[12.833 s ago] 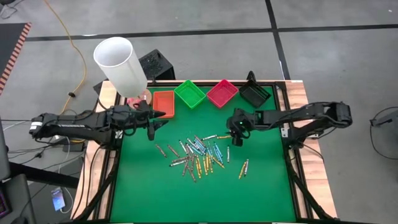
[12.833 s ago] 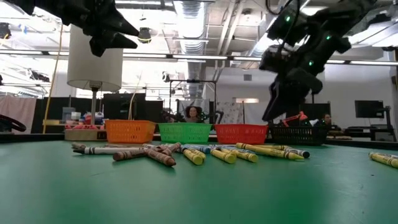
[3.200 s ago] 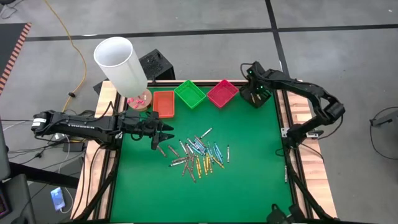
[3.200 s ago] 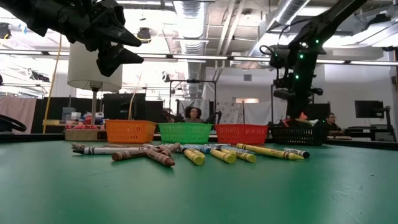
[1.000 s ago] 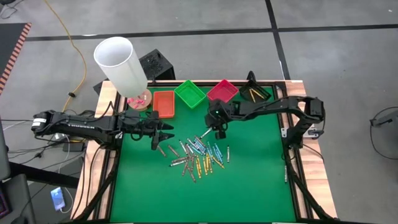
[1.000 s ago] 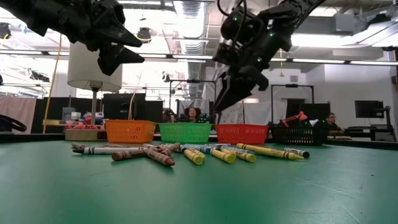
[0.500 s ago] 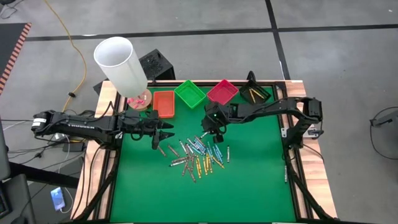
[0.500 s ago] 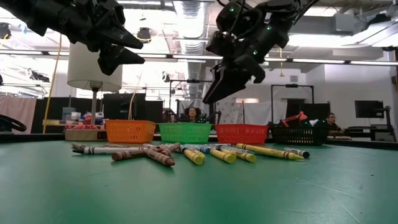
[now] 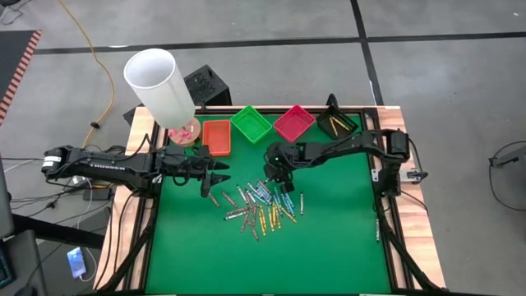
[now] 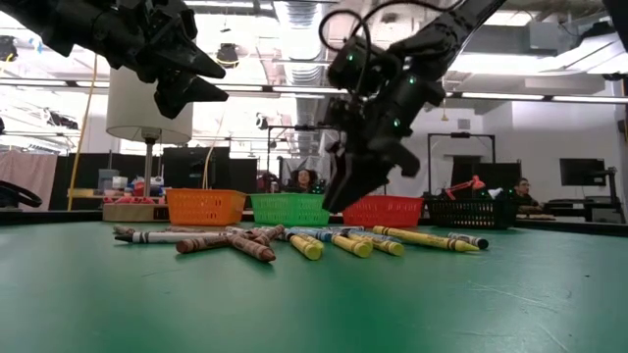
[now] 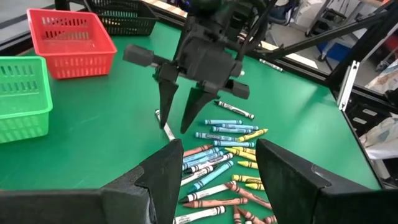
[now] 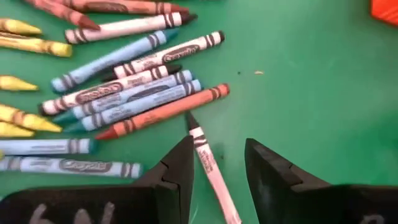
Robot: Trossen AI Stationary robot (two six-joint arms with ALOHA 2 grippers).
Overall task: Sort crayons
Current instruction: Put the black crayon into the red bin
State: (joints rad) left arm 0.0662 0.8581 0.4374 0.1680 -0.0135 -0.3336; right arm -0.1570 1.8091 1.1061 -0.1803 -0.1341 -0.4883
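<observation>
Reaching down, right gripper (image 9: 270,173) straddles a white crayon (image 12: 209,167), jaws spread.

In the right wrist view, the white paper-wrapped crayon (image 12: 211,168) between the dark fingers (image 12: 177,171) runs out of the picture's edge, so its far end is unseen. Several yellow crayons (image 12: 18,121) beside it are likewise cut off. From above, the heap of thin crayons (image 9: 261,204) on the green tabletop (image 9: 329,238) is too small to count, and the black tray's (image 9: 337,125) contents beyond the heap show only as yellowish slivers.
</observation>
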